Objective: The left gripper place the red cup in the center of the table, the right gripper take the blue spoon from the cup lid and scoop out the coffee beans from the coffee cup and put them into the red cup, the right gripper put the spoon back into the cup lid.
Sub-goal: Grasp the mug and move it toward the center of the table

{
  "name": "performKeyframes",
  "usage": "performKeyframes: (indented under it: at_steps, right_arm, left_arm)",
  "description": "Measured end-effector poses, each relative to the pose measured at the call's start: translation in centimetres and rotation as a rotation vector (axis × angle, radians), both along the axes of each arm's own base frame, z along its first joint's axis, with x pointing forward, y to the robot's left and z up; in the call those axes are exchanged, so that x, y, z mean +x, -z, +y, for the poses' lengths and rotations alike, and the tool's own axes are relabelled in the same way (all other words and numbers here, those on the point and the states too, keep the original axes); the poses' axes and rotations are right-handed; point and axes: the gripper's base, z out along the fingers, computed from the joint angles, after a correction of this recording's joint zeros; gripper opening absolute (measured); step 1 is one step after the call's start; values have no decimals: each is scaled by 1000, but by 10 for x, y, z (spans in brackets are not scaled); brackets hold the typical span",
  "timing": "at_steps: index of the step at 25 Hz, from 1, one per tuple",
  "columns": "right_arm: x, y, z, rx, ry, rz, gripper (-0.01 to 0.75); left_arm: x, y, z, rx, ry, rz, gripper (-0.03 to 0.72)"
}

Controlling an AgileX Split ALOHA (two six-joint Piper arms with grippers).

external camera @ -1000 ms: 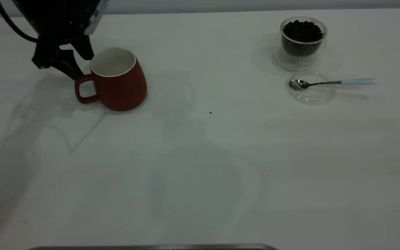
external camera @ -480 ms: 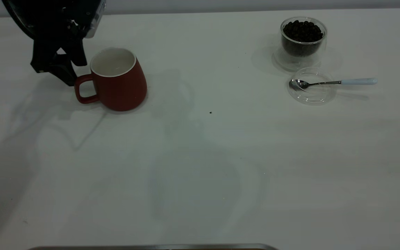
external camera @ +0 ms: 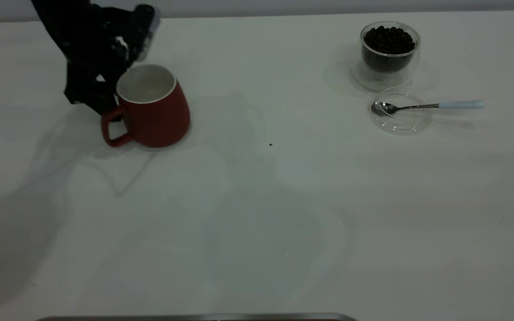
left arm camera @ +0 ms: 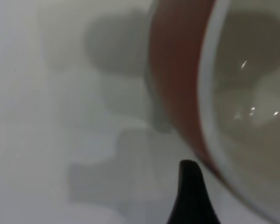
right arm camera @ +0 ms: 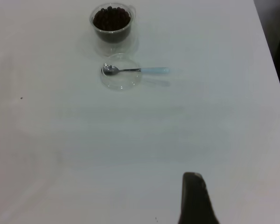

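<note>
The red cup (external camera: pixel 154 111), white inside and empty, stands at the table's left with its handle toward the front left. My left gripper (external camera: pixel 105 96) is low beside the cup's wall by the handle and open. In the left wrist view one black finger (left arm camera: pixel 189 196) sits just outside the cup's wall (left arm camera: pixel 177 74), with a thin gap between them. The glass coffee cup (external camera: pixel 389 49) full of beans stands at the far right. In front of it the blue-handled spoon (external camera: pixel 435 106) lies with its bowl in the clear cup lid (external camera: pixel 400 122). The right gripper is out of the exterior view; one finger (right arm camera: pixel 193 196) shows, far from the spoon (right arm camera: pixel 144 70).
A single dark speck (external camera: pixel 270 144) lies near the middle of the white table (external camera: pixel 257 214). A dark tray edge (external camera: pixel 194 317) runs along the front. The table's right edge (right arm camera: pixel 270 74) shows in the right wrist view.
The left gripper has swung right and down beside the cup. The cup has shifted slightly, and its handle has turned toward the front.
</note>
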Motion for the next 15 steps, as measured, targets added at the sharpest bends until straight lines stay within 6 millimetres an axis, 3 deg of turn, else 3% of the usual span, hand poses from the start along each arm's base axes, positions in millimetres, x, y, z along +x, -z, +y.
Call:
performKeyframes:
  at_steps: [15]
  right_arm:
    - [0, 0, 0, 0, 0, 0, 525]
  left_arm:
    - [-5, 4, -51, -19, -6, -78, 587]
